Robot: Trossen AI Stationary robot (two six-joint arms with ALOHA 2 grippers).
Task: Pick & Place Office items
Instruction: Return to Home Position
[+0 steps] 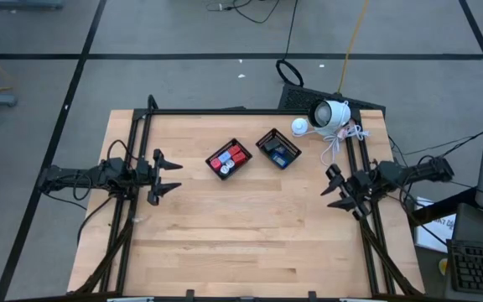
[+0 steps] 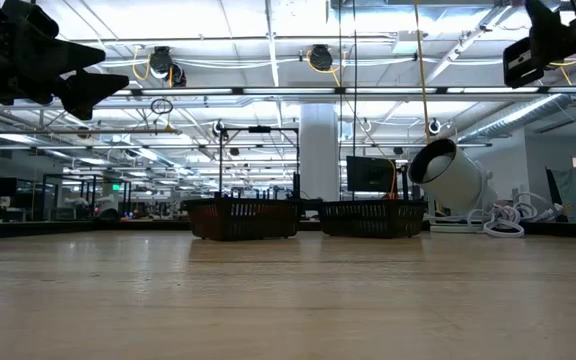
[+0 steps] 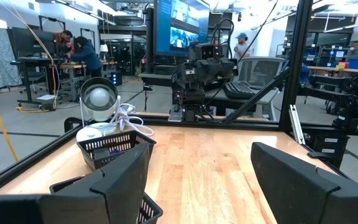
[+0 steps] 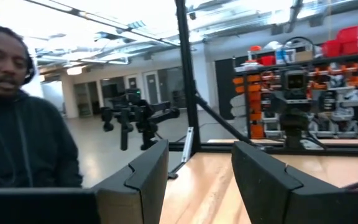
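Table [image 1: 241,243]: nothing loose on it that I can see, so homing has free room. My read is the job is all but finished.

Left arm [image 1: 82,176] lies along the table's left edge and right arm [image 1: 409,174] along the right edge, both well back from the work. To home cleanly, retract each arm along its own side with the wrist high and no sweep across the centre.

Left basket [image 1: 221,148] and right basket [image 1: 265,134] sit side by side toward the back middle, nearly touching and well apart from both arms. There's no reason to pass over them.

White round unit [image 1: 329,113] sits at the back right corner, with its cable [image 1: 338,144] trailing toward the right arm's base. That's the one snag risk I see, so the right arm should draw straight back and not swing toward it.

Person [image 4: 23,143] shows close beyond the table in the right wrist view, so I'd keep speed low.

Left gripper [image 1: 173,176] has its fingers spread wide with nothing between them. Right gripper [image 1: 329,186] is only partly open and empty. Fine to leave them as they are.

Office items: red blocks [image 1: 229,157] are in the left basket and dark blue-faced pieces [image 1: 279,152] in the right basket.

Writing: none readable. Screen [image 3: 182,25] in the left wrist view shows blue content too small to read. No brand is legible on the baskets, arms or white unit.
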